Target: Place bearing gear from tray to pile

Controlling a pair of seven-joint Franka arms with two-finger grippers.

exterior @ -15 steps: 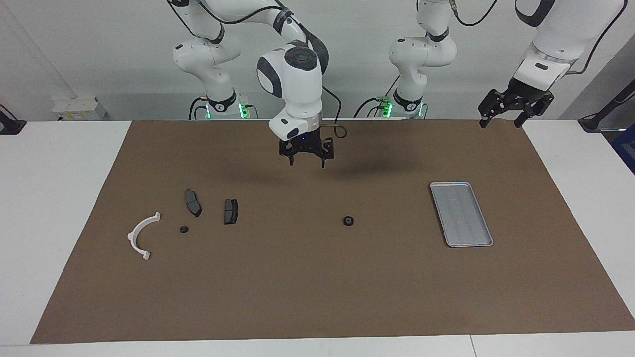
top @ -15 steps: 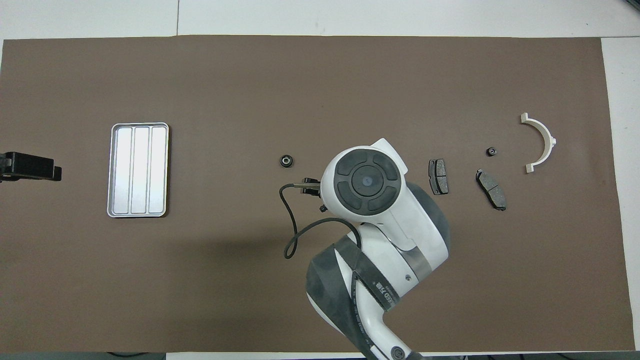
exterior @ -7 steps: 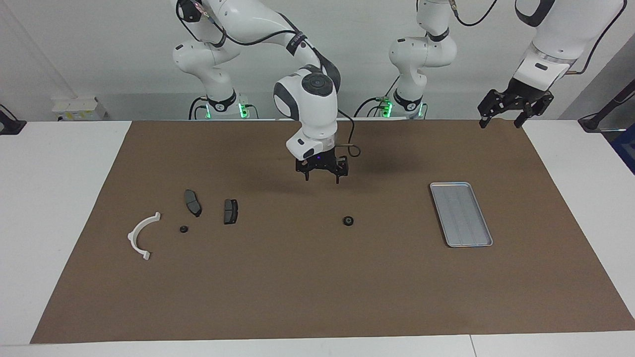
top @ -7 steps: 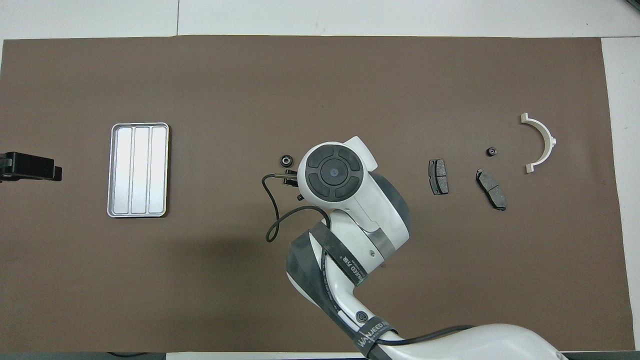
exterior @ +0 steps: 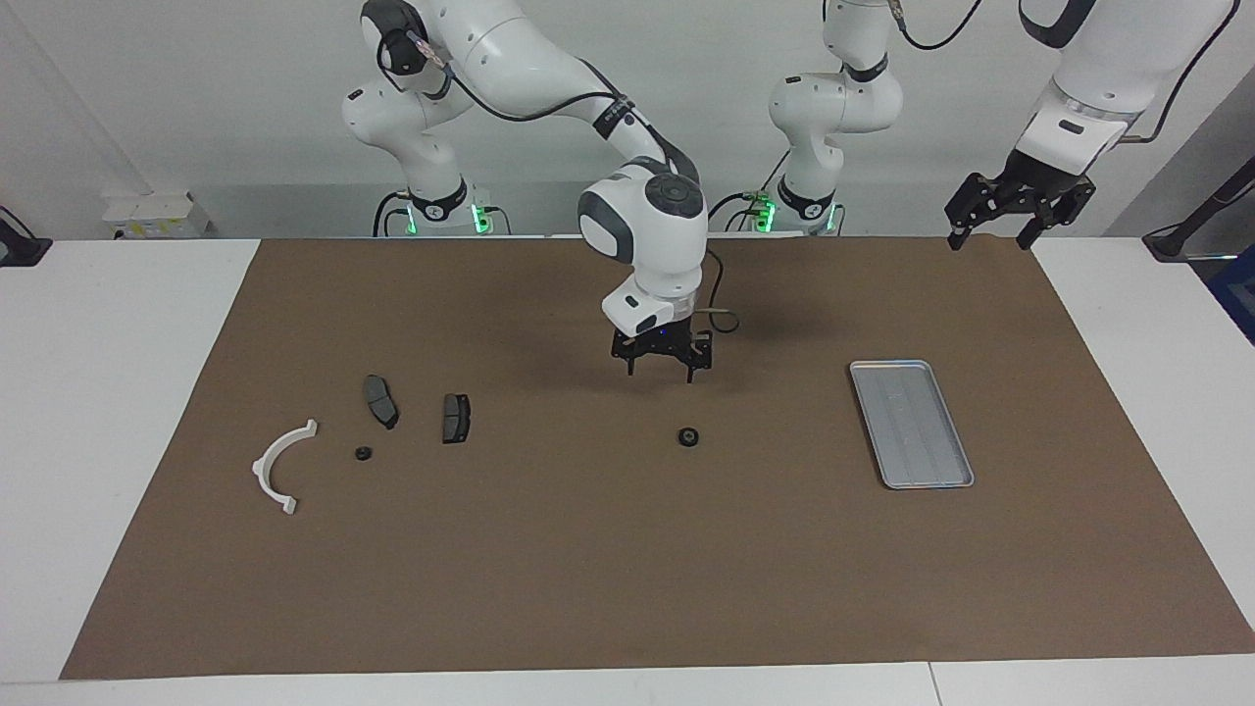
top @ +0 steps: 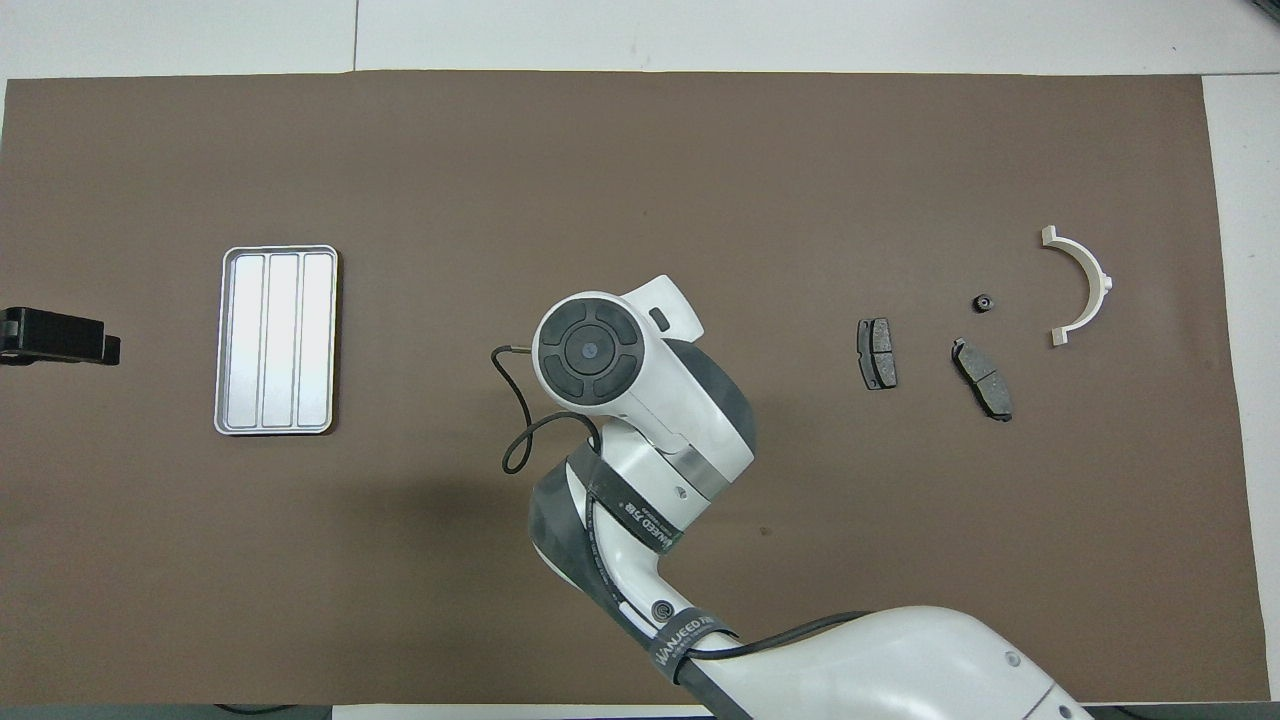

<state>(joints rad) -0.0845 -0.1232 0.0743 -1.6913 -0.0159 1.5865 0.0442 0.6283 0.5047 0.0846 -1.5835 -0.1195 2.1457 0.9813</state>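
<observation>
A small black bearing gear (exterior: 689,437) lies on the brown mat between the tray and the pile; the right arm's hand hides it in the overhead view. The silver tray (exterior: 912,424) (top: 277,340) holds nothing. The pile is a white half-ring (exterior: 263,469) (top: 1100,275), two dark brake pads (exterior: 380,400) (exterior: 456,418) (top: 877,353) (top: 982,378) and a second small black gear (exterior: 363,453) (top: 983,302). My right gripper (exterior: 662,373) is open and empty, raised over the bearing gear without touching it. My left gripper (exterior: 990,238) (top: 60,337) is open and empty and waits above the mat's edge beside the tray.
The brown mat (exterior: 627,569) (top: 640,160) covers most of the white table. The right arm's cable (top: 515,420) loops beside its hand.
My right gripper has moved from nearer the pile toward the tray and come down, now covering the bearing gear from above. The left arm and all parts have stayed put.
</observation>
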